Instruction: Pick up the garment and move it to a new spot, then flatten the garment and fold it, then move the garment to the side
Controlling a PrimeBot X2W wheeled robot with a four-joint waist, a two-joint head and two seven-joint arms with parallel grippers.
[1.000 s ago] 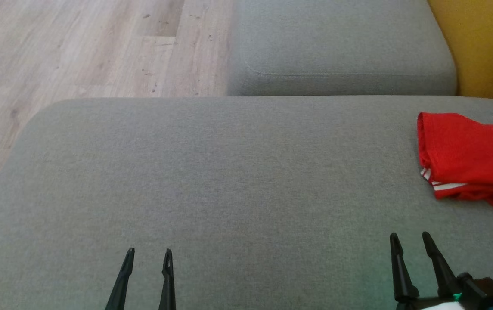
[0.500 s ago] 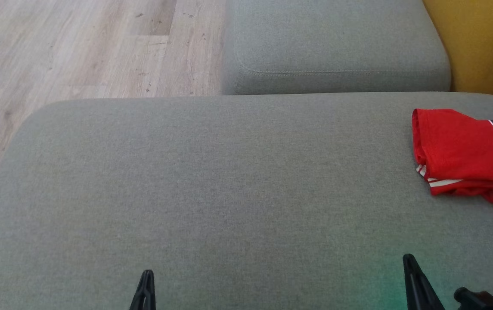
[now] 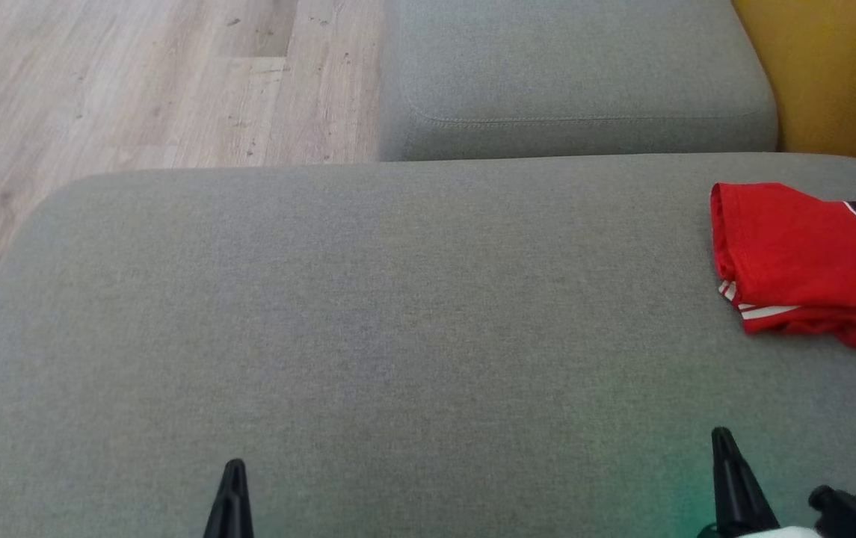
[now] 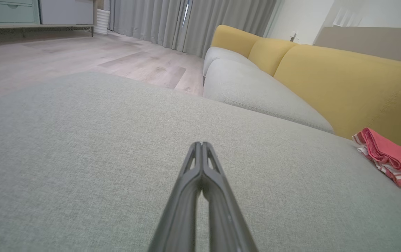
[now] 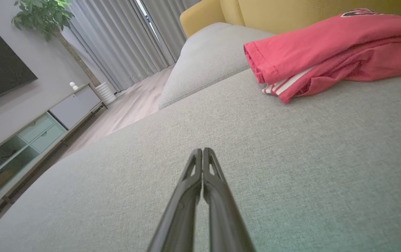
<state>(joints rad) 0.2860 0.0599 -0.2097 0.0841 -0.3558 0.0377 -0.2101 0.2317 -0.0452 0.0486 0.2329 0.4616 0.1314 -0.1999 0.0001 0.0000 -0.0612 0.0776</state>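
A folded red garment (image 3: 809, 265) with white stripes and dark numerals lies at the right edge of the grey sofa cushion (image 3: 398, 314). It also appears in the left wrist view as the garment (image 4: 393, 161) at far right, and in the right wrist view as the garment (image 5: 326, 52) at upper right. My left gripper (image 3: 233, 478) sits low at the cushion's near edge, shut with nothing in it; its tips (image 4: 201, 145) press together. My right gripper (image 3: 723, 448) is shut and empty too, below and left of the garment, with its closed tips (image 5: 202, 152) over bare cushion.
A second grey cushion (image 3: 577, 75) lies beyond the first. The yellow sofa back (image 3: 839, 75) rises at the right. Wooden floor (image 3: 136, 82) lies to the far left. A TV cabinet (image 5: 21, 140) and curtains (image 5: 116, 45) stand farther off.
Both grippers have closed from open and drawn back toward the bottom edge. The head view has shifted slightly; the garment lies as before.
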